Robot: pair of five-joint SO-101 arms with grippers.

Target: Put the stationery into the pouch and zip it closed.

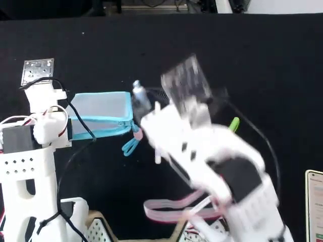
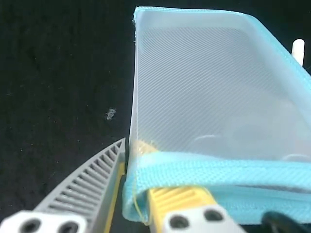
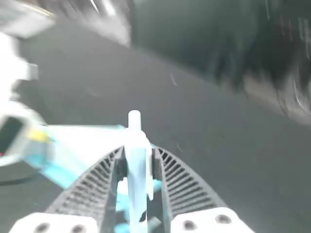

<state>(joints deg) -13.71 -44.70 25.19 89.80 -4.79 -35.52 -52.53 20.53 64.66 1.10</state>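
High view, surface: a black table (image 1: 262,55).
High view, container: the blue-trimmed mesh pouch (image 1: 101,113) is held up by my left gripper left of centre, with its pull loop (image 1: 130,146) trailing off the right end.
High view, stationery: a white pen (image 1: 138,94) is held up in my right gripper near the pouch's right end. A green item (image 1: 234,124) lies farther right, beside my right arm.
Left wrist view, grip: my left gripper (image 2: 133,148) pinches the pouch's trimmed edge.
Left wrist view, contents: faint shapes show through the mesh; I cannot tell what they are.
Right wrist view, grip: my right gripper (image 3: 138,154) is clamped on the white pen, with the pouch just beyond it.
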